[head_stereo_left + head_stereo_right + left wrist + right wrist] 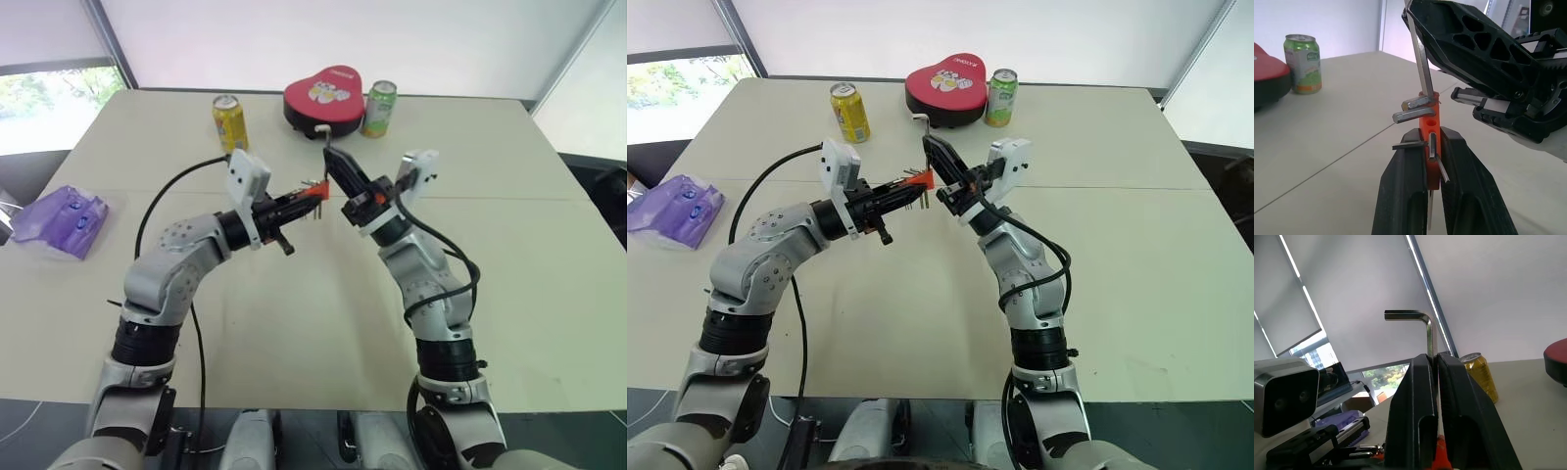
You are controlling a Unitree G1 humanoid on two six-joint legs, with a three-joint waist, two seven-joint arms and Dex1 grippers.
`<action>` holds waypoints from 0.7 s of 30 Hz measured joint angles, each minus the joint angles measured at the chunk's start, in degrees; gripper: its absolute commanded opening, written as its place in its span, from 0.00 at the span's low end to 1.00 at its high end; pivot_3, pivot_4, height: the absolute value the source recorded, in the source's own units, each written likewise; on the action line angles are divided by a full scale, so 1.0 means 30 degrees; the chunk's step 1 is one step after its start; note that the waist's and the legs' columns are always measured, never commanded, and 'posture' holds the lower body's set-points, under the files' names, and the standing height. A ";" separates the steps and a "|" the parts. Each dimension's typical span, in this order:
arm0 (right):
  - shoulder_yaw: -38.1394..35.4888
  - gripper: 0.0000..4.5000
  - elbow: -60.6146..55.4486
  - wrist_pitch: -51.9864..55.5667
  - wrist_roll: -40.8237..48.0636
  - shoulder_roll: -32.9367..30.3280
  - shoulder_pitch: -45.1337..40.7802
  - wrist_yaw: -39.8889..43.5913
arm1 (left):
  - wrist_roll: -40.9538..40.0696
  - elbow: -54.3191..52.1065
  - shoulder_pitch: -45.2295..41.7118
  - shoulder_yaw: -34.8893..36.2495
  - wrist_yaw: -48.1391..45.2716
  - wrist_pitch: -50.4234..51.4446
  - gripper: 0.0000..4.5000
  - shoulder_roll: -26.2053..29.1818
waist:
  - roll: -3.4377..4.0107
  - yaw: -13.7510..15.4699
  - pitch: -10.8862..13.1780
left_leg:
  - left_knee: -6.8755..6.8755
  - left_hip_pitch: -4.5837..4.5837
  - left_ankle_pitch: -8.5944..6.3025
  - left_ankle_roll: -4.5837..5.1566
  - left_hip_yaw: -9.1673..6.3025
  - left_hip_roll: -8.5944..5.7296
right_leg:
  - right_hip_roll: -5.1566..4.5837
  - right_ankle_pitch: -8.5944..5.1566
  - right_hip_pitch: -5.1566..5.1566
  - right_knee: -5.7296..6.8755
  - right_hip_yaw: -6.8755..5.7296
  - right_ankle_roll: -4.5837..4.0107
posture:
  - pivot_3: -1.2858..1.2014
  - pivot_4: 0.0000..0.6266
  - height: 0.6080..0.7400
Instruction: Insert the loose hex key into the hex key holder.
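One L-shaped steel hex key [1427, 328], orange plastic holder [1429, 128]

A large beige table [294, 323] fills the foreground, with a fine seam running across its surface. Behind its far edge stand pale roller blinds [1352, 279] divided by dark frame bars [106, 39]. At the far left corner, a window [44, 103] admits bright daylight and shows greenery outside.

A bright test room, we think.
We see a plain beige surface [549, 294], roller blinds [1352, 293] over big windows, drink cans [229, 122] along its far edge.
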 measured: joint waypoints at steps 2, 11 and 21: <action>0.0040 0.02 0.0000 -0.0037 -0.0008 -0.0011 0.0003 0.0011 | 0.0000 0.0051 -0.0014 0.0006 0.0037 -0.0001 0.00 -0.0017 | 0.0000 -0.0001 0.0000 | 0.0000 0.0000 0.0000 0.0000 0.0001 0.0000 | 0.0000 0.0000 0.0000 0.0000 0.0000 0.0000 | 0.52 0.24 1.00; 0.0273 0.02 -0.0188 -0.0051 -0.0005 -0.0630 0.0112 0.0308 | -0.0001 0.0490 -0.0066 0.0162 0.0477 -0.0062 0.00 -0.0178 | 0.0000 0.0003 0.0000 | 0.0000 0.0000 0.0000 0.0000 0.0000 0.0000 | 0.0000 0.0000 0.0000 0.0000 0.0000 0.0000 | 0.52 0.24 1.00; 0.0554 0.02 -0.0675 0.0180 -0.0017 -0.1376 0.0232 0.0580 | 0.0410 0.0593 -0.0116 0.0084 0.0114 -0.0427 0.00 -0.0038 | 0.0001 0.0001 0.0000 | 0.0000 0.0000 0.0000 0.0000 0.0006 0.0000 | 0.0001 0.0000 0.0000 0.0000 0.0000 0.0000 | 0.52 0.24 1.00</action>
